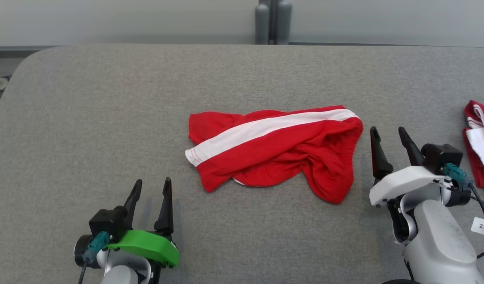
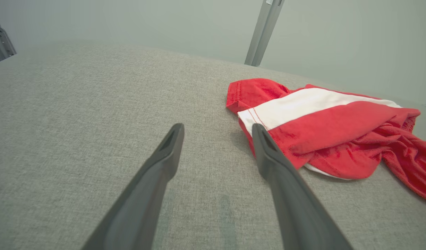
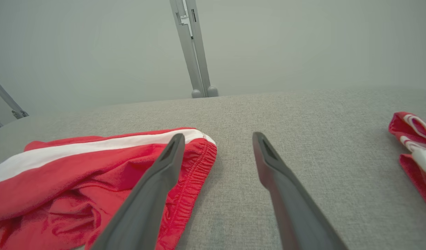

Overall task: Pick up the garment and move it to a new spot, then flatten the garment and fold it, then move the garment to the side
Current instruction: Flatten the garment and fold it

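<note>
The garment [image 1: 273, 148] is a pair of red shorts with a white stripe, lying crumpled in the middle of the grey table [image 1: 108, 98]. My left gripper [image 1: 152, 186] stands open near the front left, a short way below and left of the garment's leg end [image 2: 265, 114]. Just right of the elastic waistband [image 3: 195, 163] my right gripper [image 1: 387, 135] is open, with nothing between its fingers. In the left wrist view the left gripper [image 2: 216, 130] points at bare table beside the garment [image 2: 331, 128]. The right gripper [image 3: 216, 139] has its left finger just right of the waistband edge.
A second red-and-white cloth [image 1: 480, 142] lies at the table's right edge, close to my right arm; it also appears in the right wrist view [image 3: 416, 149]. A grey post [image 1: 272, 21] stands behind the table's far edge. The table's left corner is rounded.
</note>
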Available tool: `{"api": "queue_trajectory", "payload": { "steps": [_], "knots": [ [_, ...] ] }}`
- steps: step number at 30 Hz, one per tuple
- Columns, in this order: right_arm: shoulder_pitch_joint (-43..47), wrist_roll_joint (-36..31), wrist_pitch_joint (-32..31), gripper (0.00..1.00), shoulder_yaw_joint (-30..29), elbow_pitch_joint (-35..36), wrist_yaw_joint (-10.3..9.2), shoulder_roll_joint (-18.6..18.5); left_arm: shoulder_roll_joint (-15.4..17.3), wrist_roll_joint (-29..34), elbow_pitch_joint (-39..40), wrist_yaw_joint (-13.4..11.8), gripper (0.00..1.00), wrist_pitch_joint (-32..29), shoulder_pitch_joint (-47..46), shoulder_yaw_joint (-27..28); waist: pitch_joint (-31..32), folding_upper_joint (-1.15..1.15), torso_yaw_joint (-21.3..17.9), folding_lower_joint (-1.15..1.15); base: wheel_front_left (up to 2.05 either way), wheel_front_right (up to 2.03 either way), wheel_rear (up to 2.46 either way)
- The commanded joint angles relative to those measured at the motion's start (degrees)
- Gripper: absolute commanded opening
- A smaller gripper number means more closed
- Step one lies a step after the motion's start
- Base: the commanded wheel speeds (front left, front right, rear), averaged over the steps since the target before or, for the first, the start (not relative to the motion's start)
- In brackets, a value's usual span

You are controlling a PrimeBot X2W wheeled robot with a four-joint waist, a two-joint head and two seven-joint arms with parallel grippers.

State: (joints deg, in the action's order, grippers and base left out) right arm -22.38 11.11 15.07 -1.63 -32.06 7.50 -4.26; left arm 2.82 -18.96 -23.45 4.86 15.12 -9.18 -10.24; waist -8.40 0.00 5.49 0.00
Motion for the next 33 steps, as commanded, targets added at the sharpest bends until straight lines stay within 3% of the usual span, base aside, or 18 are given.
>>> {"api": "queue_trajectory", "payload": {
  "steps": [1,12,13,14,15,16,33],
  "knots": [
    [-1.6,2.0,0.1,1.00,-0.9,-1.7,-0.04,0.0,0.2,-0.1,0.4,-0.1,1.00,0.0,-1.2,0.1,-4.3,0.00,5.2,0.00,0.00,0.00,0.00],
    [-5.1,8.8,0.1,1.00,1.6,-10.5,-0.03,-2.1,0.2,-0.7,1.9,-0.4,1.00,0.0,-0.6,0.3,-5.7,0.00,9.0,0.00,0.00,0.00,0.00],
    [-5.1,9.2,0.1,0.93,2.0,-10.3,-0.03,-2.2,0.2,-0.8,2.1,-0.3,1.00,0.0,-0.6,0.4,-5.8,0.00,9.0,0.00,0.00,0.00,0.00],
    [-5.1,9.6,0.1,0.62,2.2,-10.2,-0.03,-2.6,0.2,-0.7,2.2,-0.3,1.00,0.0,-0.6,0.5,-5.8,0.00,9.0,0.00,0.00,0.00,0.00],
    [-5.3,9.9,0.1,0.48,2.7,-9.7,-0.03,-2.8,0.2,-0.6,2.4,-0.3,1.00,0.0,-0.5,0.6,-5.8,0.00,8.8,0.00,0.00,0.00,0.00],
    [-5.4,10.0,0.1,0.00,3.0,-9.0,-0.03,-3.1,0.2,-0.5,2.4,-0.3,1.00,0.0,-0.4,0.8,-5.9,0.00,8.6,0.00,0.00,0.00,0.00],
    [1.6,10.0,0.1,0.00,11.6,3.7,-0.03,-7.0,0.2,-0.5,1.2,0.4,1.00,0.0,1.6,1.4,-1.9,0.00,2.8,0.00,0.00,0.00,0.00]
  ]
}}
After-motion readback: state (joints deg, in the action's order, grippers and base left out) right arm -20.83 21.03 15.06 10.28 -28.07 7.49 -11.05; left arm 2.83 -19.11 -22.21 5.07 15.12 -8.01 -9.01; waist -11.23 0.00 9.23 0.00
